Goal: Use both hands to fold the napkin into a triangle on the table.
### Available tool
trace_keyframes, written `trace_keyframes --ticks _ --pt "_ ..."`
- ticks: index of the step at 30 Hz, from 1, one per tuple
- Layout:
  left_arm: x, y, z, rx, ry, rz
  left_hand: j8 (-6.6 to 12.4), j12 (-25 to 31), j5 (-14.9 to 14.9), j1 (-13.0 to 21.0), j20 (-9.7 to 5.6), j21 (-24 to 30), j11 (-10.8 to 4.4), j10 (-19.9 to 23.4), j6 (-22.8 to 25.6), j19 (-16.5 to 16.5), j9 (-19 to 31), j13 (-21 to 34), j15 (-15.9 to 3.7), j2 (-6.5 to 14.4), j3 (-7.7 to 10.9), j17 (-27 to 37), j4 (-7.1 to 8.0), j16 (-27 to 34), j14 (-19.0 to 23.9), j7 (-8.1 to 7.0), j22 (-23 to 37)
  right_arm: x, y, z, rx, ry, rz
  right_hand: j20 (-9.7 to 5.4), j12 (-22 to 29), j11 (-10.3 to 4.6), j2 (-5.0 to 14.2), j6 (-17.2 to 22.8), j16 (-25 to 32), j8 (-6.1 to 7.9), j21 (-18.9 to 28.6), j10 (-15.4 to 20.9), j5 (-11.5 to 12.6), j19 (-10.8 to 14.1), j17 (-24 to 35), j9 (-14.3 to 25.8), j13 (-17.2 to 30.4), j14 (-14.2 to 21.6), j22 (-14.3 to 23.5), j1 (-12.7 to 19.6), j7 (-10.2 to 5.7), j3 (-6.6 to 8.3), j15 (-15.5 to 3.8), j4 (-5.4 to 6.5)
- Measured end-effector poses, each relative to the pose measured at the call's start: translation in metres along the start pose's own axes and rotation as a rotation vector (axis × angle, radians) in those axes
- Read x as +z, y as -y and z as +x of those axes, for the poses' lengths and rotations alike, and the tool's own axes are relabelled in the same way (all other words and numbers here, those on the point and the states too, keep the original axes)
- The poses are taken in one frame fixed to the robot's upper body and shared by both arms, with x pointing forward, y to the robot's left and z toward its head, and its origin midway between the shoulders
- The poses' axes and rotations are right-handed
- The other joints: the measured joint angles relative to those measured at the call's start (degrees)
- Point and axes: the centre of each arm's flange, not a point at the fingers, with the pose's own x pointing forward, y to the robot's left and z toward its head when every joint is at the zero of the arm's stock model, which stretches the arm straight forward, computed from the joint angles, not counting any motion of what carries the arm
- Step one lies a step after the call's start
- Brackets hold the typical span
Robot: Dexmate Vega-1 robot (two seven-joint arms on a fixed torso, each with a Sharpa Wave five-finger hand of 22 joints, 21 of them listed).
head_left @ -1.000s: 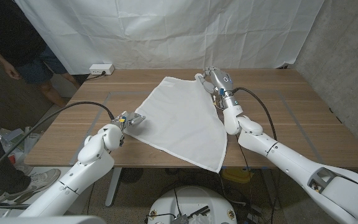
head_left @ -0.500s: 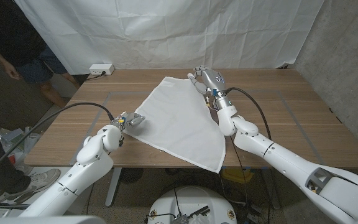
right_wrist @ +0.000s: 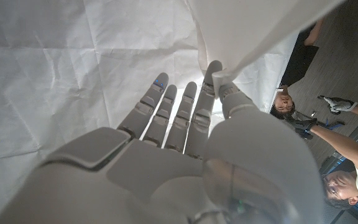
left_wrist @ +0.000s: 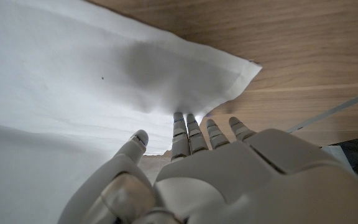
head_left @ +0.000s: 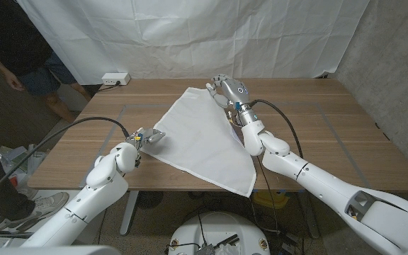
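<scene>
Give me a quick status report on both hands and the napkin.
Left hand resting open at the napkin's near-left corner at the table. Right hand holding the far corner lifted. Napkin still unfolded, one corner hanging over the front edge. Nothing in the way.

White cloth napkin [head_left: 205, 138] spread mostly flat on wooden tabletop [head_left: 346, 142], faintly creased; far corner lifted off surface, near corner hanging over tabletop's front edge.

A white curtain [head_left: 190, 35] hangs behind the wooden table [head_left: 331, 134].
</scene>
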Motion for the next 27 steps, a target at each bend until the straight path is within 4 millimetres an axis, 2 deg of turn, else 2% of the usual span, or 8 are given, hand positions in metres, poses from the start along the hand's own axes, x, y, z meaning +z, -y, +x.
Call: trace_keyframes --ticks 22,27 --pt "-0.001 0.002 0.001 -0.001 0.000 -0.008 0.15 0.00 0.00 0.01 -0.02 0.00 0.00 0.00 0.03 0.02 0.04 0.01 0.00 0.01 0.12 0.00 0.12 0.00 0.00 0.04 0.00 0.031 -0.008 0.013 0.016 0.079 0.013 -0.21 -0.42 -0.41 0.09 0.31 0.00 -0.01 0.00 0.42 0.00 0.22 0.03 -0.27 0.00 0.52 0.00 0.36 -0.32 -0.24 0.09 0.24" --pt "-0.001 0.003 0.002 0.000 0.000 -0.012 0.15 0.00 0.00 0.01 -0.02 0.00 0.00 0.00 0.03 0.02 0.04 0.01 -0.01 0.01 0.12 0.00 0.12 0.00 0.00 0.04 0.00 0.044 -0.013 0.020 0.019 0.102 0.024 -0.21 -0.42 -0.22 0.09 0.30 0.00 -0.01 0.00 0.81 0.00 0.21 0.03 -0.26 0.00 0.51 0.00 0.36 -0.32 -0.24 0.09 0.24"
